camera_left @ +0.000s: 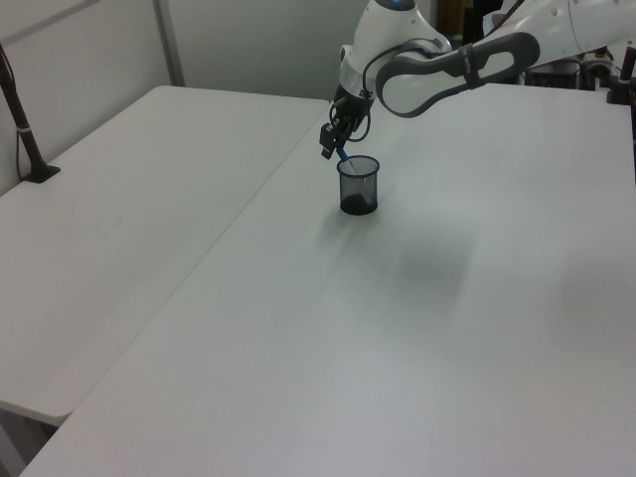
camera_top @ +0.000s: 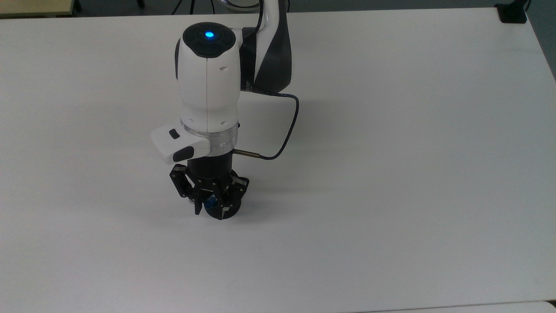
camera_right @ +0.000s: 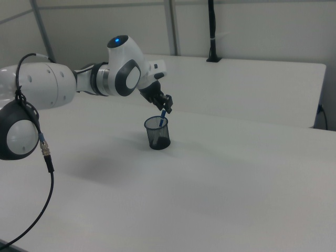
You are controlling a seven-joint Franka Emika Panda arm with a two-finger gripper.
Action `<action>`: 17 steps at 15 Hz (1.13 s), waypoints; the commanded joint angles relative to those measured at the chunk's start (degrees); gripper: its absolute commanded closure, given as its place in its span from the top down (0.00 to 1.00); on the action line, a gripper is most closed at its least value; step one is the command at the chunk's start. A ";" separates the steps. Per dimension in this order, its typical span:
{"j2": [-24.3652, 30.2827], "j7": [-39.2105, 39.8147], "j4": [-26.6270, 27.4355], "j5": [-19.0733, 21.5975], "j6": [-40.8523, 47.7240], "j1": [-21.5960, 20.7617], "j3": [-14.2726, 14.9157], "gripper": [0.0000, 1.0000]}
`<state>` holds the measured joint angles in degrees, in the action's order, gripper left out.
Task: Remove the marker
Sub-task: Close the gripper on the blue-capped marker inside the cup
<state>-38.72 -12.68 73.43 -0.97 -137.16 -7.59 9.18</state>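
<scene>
The marker [camera_top: 210, 202] stands tilted in a black mesh cup [camera_top: 226, 212], and its blue cap pokes above the rim. My gripper [camera_top: 210, 211] hangs over the cup, open, with one finger on each side of the cap and a gap left on both sides. In the left view the marker [camera_left: 341, 157] leans out toward the left view's left, just under the gripper [camera_left: 329, 147], and the cup [camera_left: 358, 186] sits below. The right view shows the gripper [camera_right: 165, 108] at the marker's [camera_right: 163, 116] top end, above the cup [camera_right: 157, 132].
The cup stands on a wide white table [camera_top: 391, 174]. A second white table [camera_left: 119, 229] adjoins it at the left view's left. A black clamp post [camera_left: 22, 119] rises from that table's far edge. The arm's dark cable [camera_top: 286, 130] loops beside the wrist.
</scene>
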 commanded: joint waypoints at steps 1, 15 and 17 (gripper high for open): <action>0.66 3.96 -0.39 0.35 5.04 -1.46 2.07 0.44; 3.38 4.50 -0.21 1.06 7.43 -1.81 2.07 0.00; 6.18 4.24 -0.39 1.58 9.10 -1.90 1.99 0.00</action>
<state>-37.19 -9.22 72.30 -0.95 -131.95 -8.08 9.79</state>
